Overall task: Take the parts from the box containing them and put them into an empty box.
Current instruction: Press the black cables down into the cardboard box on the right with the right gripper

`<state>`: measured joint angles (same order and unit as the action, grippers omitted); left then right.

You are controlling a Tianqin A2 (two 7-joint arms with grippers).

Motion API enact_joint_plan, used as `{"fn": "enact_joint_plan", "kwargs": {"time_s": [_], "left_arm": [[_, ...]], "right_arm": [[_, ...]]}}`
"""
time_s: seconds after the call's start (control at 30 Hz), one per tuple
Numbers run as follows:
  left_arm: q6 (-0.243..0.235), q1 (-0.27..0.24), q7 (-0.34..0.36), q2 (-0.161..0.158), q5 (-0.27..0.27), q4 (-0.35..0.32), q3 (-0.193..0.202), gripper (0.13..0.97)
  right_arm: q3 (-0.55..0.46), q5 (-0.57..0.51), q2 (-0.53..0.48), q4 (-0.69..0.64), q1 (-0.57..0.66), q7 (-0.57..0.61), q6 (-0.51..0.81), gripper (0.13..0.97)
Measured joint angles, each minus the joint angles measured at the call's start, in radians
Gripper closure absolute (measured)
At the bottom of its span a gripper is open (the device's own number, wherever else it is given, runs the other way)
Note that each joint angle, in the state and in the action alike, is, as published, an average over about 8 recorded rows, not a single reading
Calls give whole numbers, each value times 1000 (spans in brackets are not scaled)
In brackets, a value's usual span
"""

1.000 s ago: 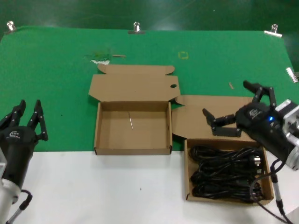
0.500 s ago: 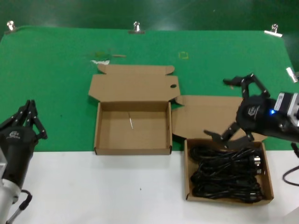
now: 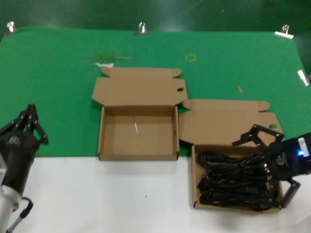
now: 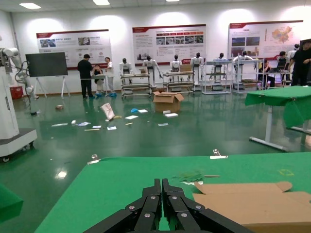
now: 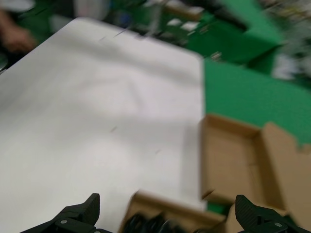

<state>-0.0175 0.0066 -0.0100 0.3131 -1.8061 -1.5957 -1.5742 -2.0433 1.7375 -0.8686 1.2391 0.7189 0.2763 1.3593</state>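
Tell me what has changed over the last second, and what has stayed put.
The right gripper, fingers spread open, swung from above the flap of the box containing the parts down toward the robot and now hangs over the parts. It has taken hold of nothing. The left gripper closed its fingers and stays parked at the left. The empty box and the parts have not moved.

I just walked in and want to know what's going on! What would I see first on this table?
First, the pile of black coiled power cables filling the shallow brown cardboard box on the white table edge at the robot's right. The right gripper hangs over that box's right side with its jaws spread wide. Beside it, on the green cloth, sits an open, empty brown cardboard box; the left gripper waits shut at far left.
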Motion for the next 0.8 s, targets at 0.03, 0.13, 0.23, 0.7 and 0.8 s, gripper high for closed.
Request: {"fn": "enact_joint_plan", "kwargs": {"time_s": [0.03,0.13,0.23,0.7,0.8], "left_arm": [[0,0,0,0,0,0,0,946],[0,0,0,0,0,0,0,946],[0,0,0,0,0,0,0,946],[0,0,0,0,0,0,0,946],[0,0,0,0,0,0,0,946]], "right_arm": [[-15,-20,3,-20,19,18,21,129],[-58,-84,21,-84,76,77,63,129],[-94,-146,50,-153,126,127,76,129],[-187,-321,197,-436,261,227,43,129],[-195,-339,222,-495,275,260,28,129]]}}
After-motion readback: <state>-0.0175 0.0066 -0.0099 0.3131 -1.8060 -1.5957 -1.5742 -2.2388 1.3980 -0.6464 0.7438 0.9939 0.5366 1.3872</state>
